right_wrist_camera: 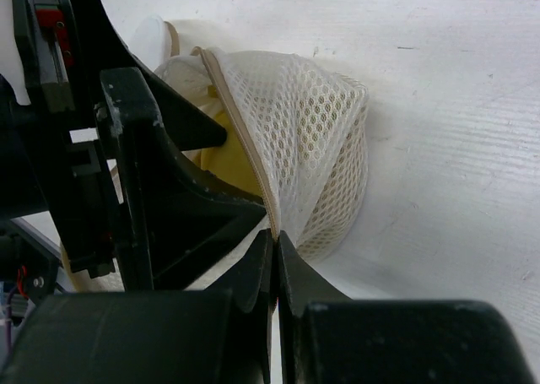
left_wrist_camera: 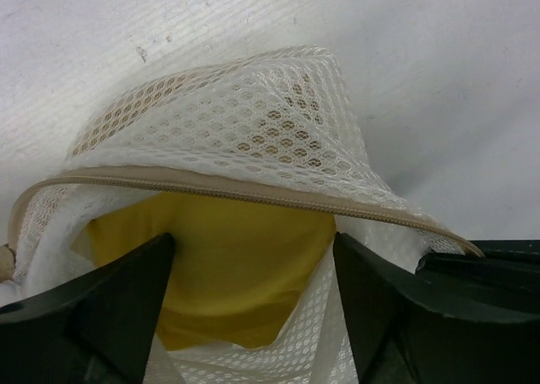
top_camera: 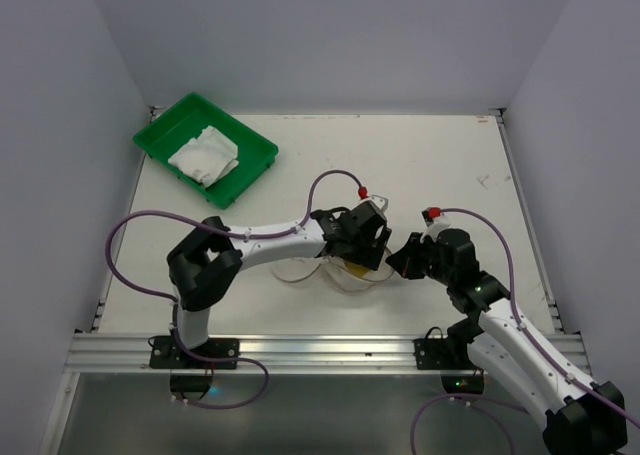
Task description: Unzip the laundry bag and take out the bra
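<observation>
**Item:** laundry bag (left_wrist_camera: 253, 122), cream mesh, lying on the tabletop (top_camera: 430, 165) near its front middle, between the two arms. The zip (left_wrist_camera: 211, 187) is parted and the mouth gapes.

**Contents:** a yellow garment, presumably the bra (left_wrist_camera: 232, 262), sitting just inside the mouth.

**Pose, left claw** (left_wrist_camera: 249, 316)**:** jaws spread wide, one finger on each side of the bra, gripping nothing. The arm stretches low across to its right, wrist aimed into the opening.

**Pose, right claw** (right_wrist_camera: 275, 245)**:** fully closed, pinching the bag's zip edge, forearm angled inward.

**Handling note:** close the left claw on the bra alone, clear of the mesh. Draw it outward while the right claw anchors the rim.
</observation>
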Robot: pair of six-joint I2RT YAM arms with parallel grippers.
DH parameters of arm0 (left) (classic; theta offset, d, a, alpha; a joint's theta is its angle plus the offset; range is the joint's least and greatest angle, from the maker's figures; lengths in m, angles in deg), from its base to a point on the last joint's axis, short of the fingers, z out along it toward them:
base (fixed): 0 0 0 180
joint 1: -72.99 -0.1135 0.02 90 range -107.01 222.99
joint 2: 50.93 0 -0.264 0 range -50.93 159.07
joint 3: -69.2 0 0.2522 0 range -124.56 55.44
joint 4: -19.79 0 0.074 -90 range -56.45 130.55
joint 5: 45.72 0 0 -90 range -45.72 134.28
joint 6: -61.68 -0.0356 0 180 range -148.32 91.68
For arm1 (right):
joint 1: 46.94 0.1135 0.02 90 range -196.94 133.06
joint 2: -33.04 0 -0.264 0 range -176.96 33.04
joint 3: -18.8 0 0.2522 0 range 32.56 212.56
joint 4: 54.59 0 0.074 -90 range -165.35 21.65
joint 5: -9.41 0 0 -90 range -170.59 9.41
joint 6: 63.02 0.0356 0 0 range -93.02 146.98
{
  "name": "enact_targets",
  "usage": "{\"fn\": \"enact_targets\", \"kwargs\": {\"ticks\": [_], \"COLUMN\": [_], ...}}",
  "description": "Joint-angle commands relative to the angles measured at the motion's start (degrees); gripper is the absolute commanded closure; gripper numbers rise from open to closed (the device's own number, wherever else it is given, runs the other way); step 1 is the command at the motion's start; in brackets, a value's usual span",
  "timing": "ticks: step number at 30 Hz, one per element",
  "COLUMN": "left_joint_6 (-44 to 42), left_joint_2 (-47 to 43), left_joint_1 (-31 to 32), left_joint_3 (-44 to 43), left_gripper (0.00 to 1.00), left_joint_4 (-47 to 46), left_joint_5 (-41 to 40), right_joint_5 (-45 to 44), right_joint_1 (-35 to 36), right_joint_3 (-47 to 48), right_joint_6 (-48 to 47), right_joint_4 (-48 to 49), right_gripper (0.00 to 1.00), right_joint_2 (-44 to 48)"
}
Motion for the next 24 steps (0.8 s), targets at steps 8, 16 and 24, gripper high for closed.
{"fn": "enact_targets", "kwargs": {"ticks": [8,16,24], "left_joint_6": [4.3,6.3,1.6], "left_joint_2": [4.3,9.4,-10.2], "left_joint_1": [-0.2,-0.1,0.4], "left_joint_3": [1.5,4.4,11.0], "left_gripper": [0.11,0.75,1.00], "left_joint_4": [-1.4,-3.1,-9.1], "left_joint_5": [-2.4,-4.3,-4.1], "right_joint_5": [1.8,2.1,-1.5], "right_joint_1": [0.2,0.2,0.2], "right_joint_3": [0.0,0.0,0.9], "right_joint_6": [0.1,0.2,0.9], "right_joint_4": [1.9,2.2,0.2], "right_gripper": [1.00,1.00,1.00], "right_joint_2": [-0.9,-1.2,-1.0]}}
